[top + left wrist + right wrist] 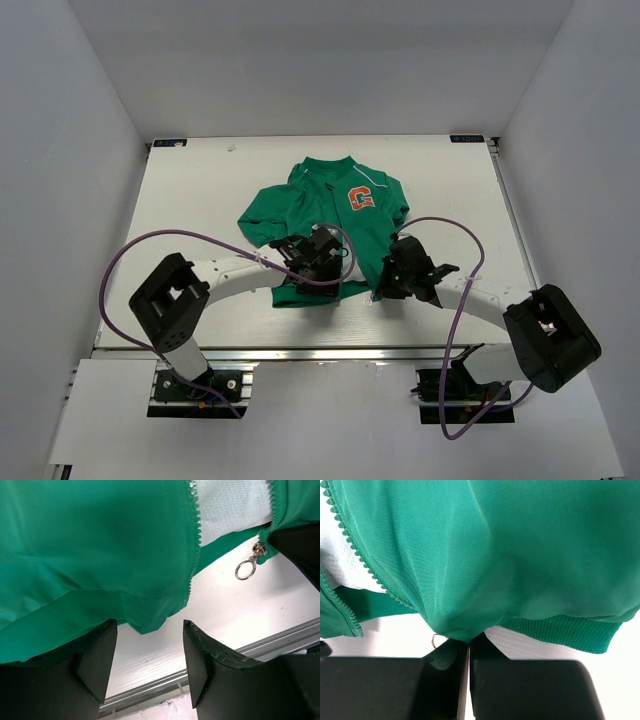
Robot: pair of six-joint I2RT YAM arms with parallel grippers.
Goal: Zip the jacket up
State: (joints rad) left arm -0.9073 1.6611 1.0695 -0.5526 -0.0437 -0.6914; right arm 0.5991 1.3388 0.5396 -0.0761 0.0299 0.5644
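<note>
- The jacket (pixel 330 215) lay spread about midway between the left and right edges of the worktop (pixel 200 200). Its collar pointed to the far edge and its hem (pixel 560 630) to the near edge. The front gaped at the bottom and showed pale lining (pixel 230 505).
- Your right hand (pixel 465 652) was clenched on a small fold at the hem, beside the bottom of the zip. That pinch looked thin. A hard tug could have pulled the cloth out and let that side go slack.
- Your left hand (pixel 148 645) was released, with its fingers (pixel 95 660) standing apart on either side of the other panel's loose hem corner. I judged it was gripping nothing. Closing there could have caught only soft cloth and left the end of the teeth (pixel 192 540) free to curl away.
- The slider (pixel 259 547) sat on the far panel, apart from those teeth. If you had joined them askew, the zip could have jammed or run up one side only.
- The ring pull (pixel 245 570) hung loose over the worktop. It looked thin and slippery, so a grab at it could easily have missed or slid off.
- Your two hands worked near each other at the hem. A careless reach could have knocked one against the other, or dragged the whole jacket toward the near edge.
</note>
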